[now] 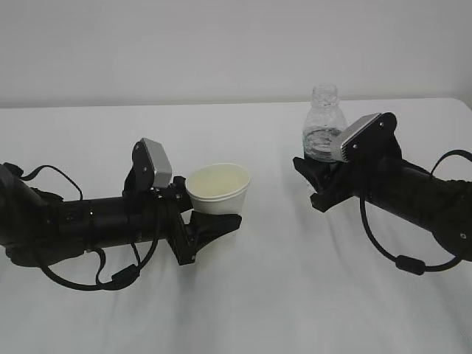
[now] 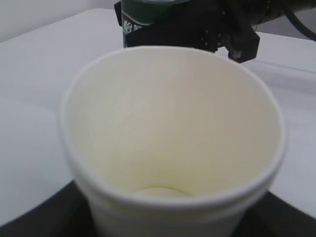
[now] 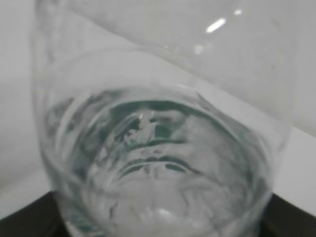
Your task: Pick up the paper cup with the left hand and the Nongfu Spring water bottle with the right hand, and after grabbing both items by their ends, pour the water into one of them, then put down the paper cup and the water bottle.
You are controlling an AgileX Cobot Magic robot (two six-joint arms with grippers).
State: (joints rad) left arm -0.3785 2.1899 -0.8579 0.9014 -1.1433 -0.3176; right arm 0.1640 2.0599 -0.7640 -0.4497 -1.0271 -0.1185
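Cup (image 1: 218,188) left of centre on table (image 1: 243,295), bottle (image 1: 321,125) upper right of centre, well apart, arms entering from both lower sides.

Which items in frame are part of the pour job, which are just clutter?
Job:
paper cup, held by left gripper
water bottle, upright, held by right gripper
water inside the bottle

Not part of it:
white table only; no loose clutter in any view

A plain white counter (image 1: 243,295) runs back to a pale wall (image 1: 221,44). Both black arms lie low along it, cables (image 1: 88,280) trailing on its surface.
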